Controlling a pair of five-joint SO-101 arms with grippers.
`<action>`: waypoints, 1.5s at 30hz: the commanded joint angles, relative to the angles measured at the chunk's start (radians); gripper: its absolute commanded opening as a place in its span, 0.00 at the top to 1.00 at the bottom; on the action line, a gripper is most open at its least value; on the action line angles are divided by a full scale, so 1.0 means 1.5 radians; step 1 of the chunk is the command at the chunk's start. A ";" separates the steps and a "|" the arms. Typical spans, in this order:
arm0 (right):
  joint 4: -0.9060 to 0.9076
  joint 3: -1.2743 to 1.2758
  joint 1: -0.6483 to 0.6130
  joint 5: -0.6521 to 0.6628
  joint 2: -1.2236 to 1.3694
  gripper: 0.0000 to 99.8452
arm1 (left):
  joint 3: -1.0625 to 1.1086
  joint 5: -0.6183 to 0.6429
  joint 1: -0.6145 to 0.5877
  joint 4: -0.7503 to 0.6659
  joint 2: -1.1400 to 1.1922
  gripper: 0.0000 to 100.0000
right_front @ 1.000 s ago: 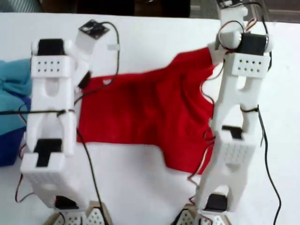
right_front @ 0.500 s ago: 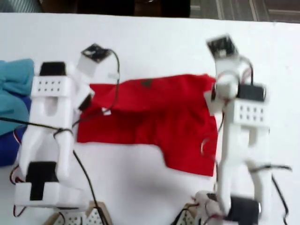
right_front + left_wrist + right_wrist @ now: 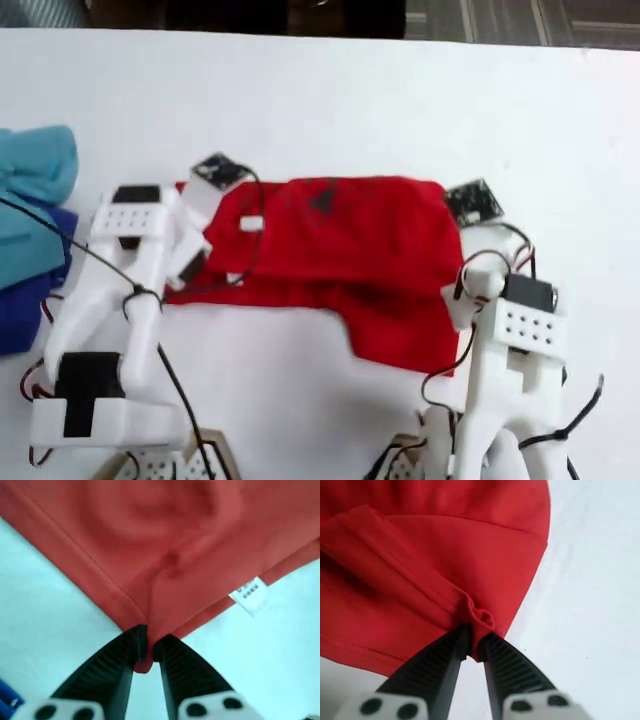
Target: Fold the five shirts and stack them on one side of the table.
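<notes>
Two grippers clamp the red shirt (image 3: 340, 240): left gripper (image 3: 145, 652) at its nine o'clock edge, right gripper (image 3: 472, 647) at three. It lies doubled mid table (image 3: 400, 90); teal shirt (image 3: 35, 185) and blue shirt (image 3: 20, 300) sit at nine o'clock.

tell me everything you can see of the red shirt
The red shirt is soft, thin-looking fabric with stitched hems and a small white label at one edge. It lies on the white table, partly doubled over itself, with a lower layer sticking out toward the arms' side. The left pincer and the right pincer are each shut on a bunched pinch of its edge, at opposite ends.
</notes>
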 commanded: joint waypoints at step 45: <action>0.212 -0.283 0.034 -0.001 -0.031 0.80 | -0.293 0.000 -0.083 0.171 -0.028 0.80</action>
